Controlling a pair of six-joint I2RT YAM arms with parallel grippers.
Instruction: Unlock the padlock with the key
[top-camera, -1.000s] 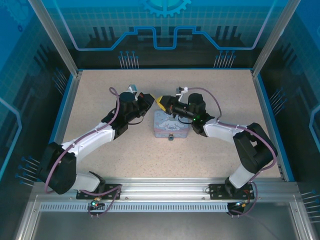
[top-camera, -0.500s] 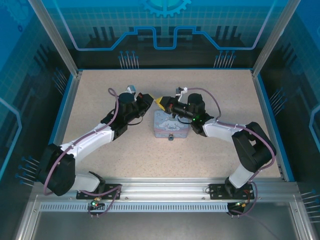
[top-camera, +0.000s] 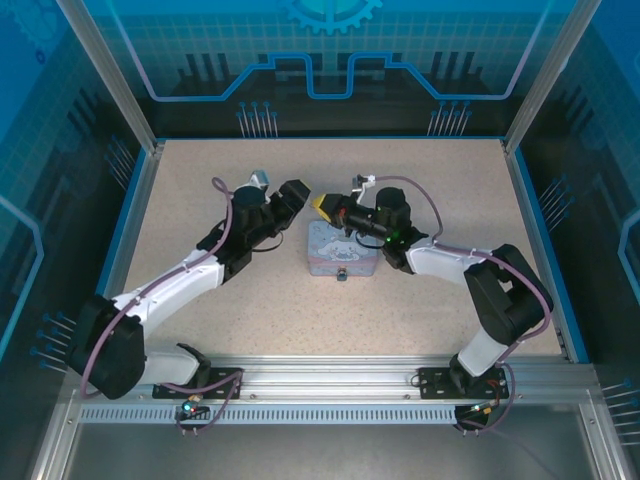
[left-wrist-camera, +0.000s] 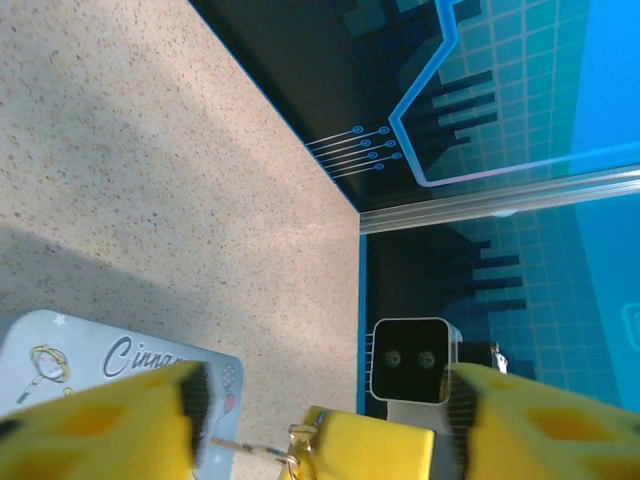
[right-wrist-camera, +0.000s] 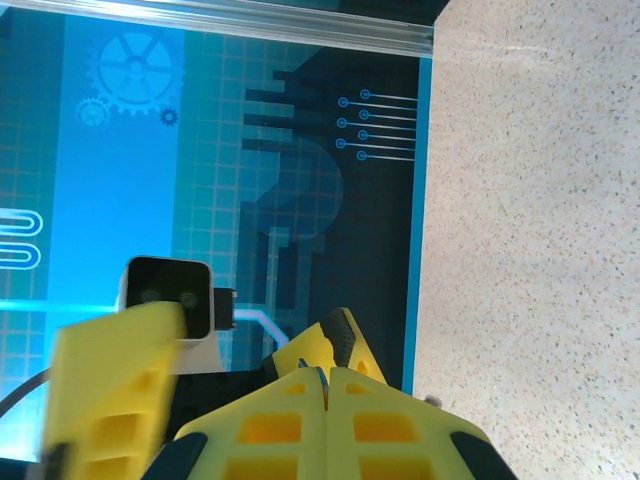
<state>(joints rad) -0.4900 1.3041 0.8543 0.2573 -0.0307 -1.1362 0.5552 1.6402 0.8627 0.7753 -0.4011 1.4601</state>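
At the near edge, where the arm bases are bolted, the speckled beige tabletop (top-camera: 300, 320) lies bare across its full width. There is open room in front of the pale blue, cartoon-printed tin box (top-camera: 340, 250) and out to the blue side rims.

The tiny dark-grey metal padlock (top-camera: 341, 273) sits at the middle of the tin's near wall, on the side facing the bases. It is too small in the top view to tell which way its shackle points.

Just beyond the tin's far edge the two grippers meet nearly tip to tip. The right gripper (top-camera: 323, 205) reaches in from the right with its yellow fingers (right-wrist-camera: 300, 420) pressed together. In the left wrist view they appear to pinch the thin dark metal key (left-wrist-camera: 245, 445) by its ring end, though the sliver is very small there.

The key's long axis runs about level in that view. Its free tip points away from the right gripper toward the corner of the tin's lid (left-wrist-camera: 90, 350), close to it. So the key is on the far side of the tin, the padlock on the near side.

The left gripper (top-camera: 298, 195) stands spread wide, holding nothing. Its yellow fingers (left-wrist-camera: 110, 420) flank the key and the right fingertips without touching them.

Farther on, the table is open to the back rim and the dark blue wall.
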